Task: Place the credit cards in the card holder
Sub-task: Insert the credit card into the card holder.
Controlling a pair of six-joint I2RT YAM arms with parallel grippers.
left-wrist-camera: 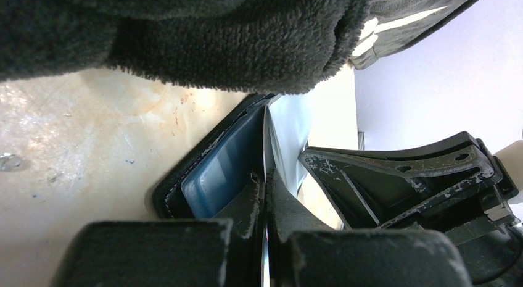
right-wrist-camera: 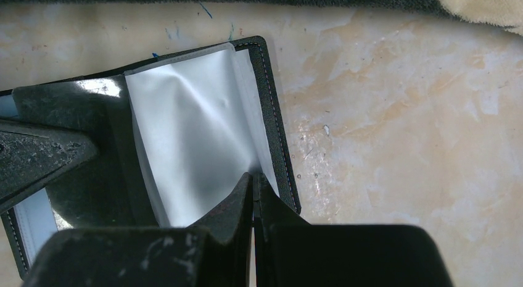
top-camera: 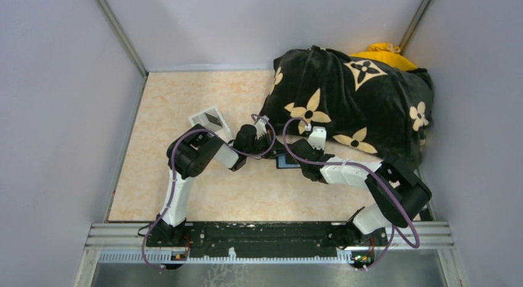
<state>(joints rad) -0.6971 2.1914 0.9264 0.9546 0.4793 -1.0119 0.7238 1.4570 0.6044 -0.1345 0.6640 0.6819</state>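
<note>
Left pincer [left-wrist-camera: 266,179], black and two-fingered, fills the foreground of its wrist view. It is clamped upon a thin glossy sheet [left-wrist-camera: 266,139] seen edge-on; whether this is a card or a sleeve cannot be told. Just beside it lies the small black folding card holder [left-wrist-camera: 169,188], spread flat, with a dark blue-grey credit card [left-wrist-camera: 219,170] seated in one half. Right pincer [right-wrist-camera: 254,181], likewise closed, pinches the pale glossy sleeve [right-wrist-camera: 197,133] near the holder's stitched edge. The holder rests near the middle of the beige mottled surface [top-camera: 247,197], just before the near edge of the large black flower-patterned cushion [top-camera: 351,95]. A pale grey tray-like box [top-camera: 208,119] stands farther left and back, beside the left arm.
</note>
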